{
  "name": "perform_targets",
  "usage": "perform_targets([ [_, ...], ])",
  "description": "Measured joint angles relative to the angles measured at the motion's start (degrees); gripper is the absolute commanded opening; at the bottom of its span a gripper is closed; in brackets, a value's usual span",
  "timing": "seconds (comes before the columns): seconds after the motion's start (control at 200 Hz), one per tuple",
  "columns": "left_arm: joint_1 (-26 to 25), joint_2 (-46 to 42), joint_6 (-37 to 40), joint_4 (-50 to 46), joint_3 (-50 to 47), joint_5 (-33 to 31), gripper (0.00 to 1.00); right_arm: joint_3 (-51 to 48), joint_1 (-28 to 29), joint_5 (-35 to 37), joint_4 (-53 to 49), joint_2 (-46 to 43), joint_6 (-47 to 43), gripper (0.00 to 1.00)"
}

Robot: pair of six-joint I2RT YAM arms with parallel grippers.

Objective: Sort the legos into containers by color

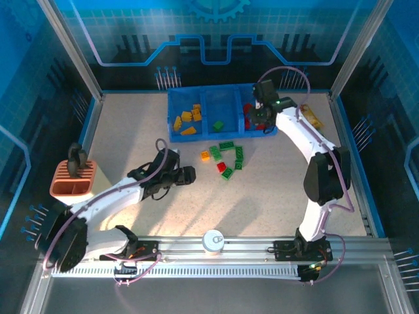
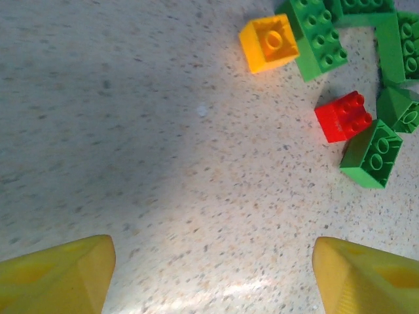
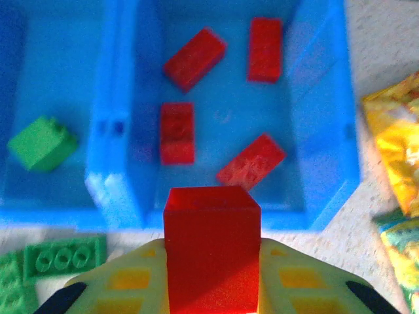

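Red brick clamped between the yellow fingers of the right gripper, at the near wall of the blue tray, over its right compartment. Four red bricks lie inside; one green brick in the middle compartment. Tray sits at the tabletop's far edge. Left gripper spread wide, holding nothing, above bare tabletop near the loose legos: several green, one orange, one red. Snack packet print too blurred to read.
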Motion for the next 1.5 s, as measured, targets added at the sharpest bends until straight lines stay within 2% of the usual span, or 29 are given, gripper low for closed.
perform_targets([
  [0.125, -0.87, 8.02, 0.13, 2.25, 4.35, 1.27, 0.81, 6.14, -2.82, -1.95, 1.51, 6.45, 0.0, 0.29],
  [0.34, -1.09, 19.85, 0.13, 4.5, 12.66, 1.6, 0.79, 13.53, -3.15, -4.5, 1.53, 16.28, 0.26, 0.3],
  [0.425, -1.09, 23.12, 0.13, 4.81, 14.99, 1.57, 0.78, 13.55, -3.61, -5.42, 1.57, 17.4, 0.76, 0.36],
  [0.5, -1.09, 25.68, 0.17, 4.74, 17.05, 1.55, 0.76, 13.55, -4.09, -6.4, 1.62, 17.64, 0.9, 0.49],
  [0.675, -0.94, 31.98, 0.59, 4.48, 23.04, 0.94, 0.7, 12.48, -4.39, -8.17, 3.74, 17.09, 1.64, 0.57],
  [0.845, -0.28, 34.4, 1.31, 2.73, 26.69, -0.52, 0.65, 6.73, -4.39, -9.44, 5.11, 12.24, 1.77, 0.58],
  [1.096, 0.5, 38.1, 2.03, -0.07, 30.86, -2.14, 0.62, -9.66, -3.28, -10.75, 11.34, -4.92, 4.0, 0.58],
  [1.271, 0.76, 41.33, 2.84, -1.99, 33.94, -2.99, 0.61, -19.71, -0.92, -10.91, 15.45, -13.22, 5.84, 0.58],
  [1.501, 0.94, 42.82, 3.52, -4.24, 35.47, -4.52, 0.41, -28.46, -0.63, -10.86, 17.09, -17.07, 7.61, 0.58],
])
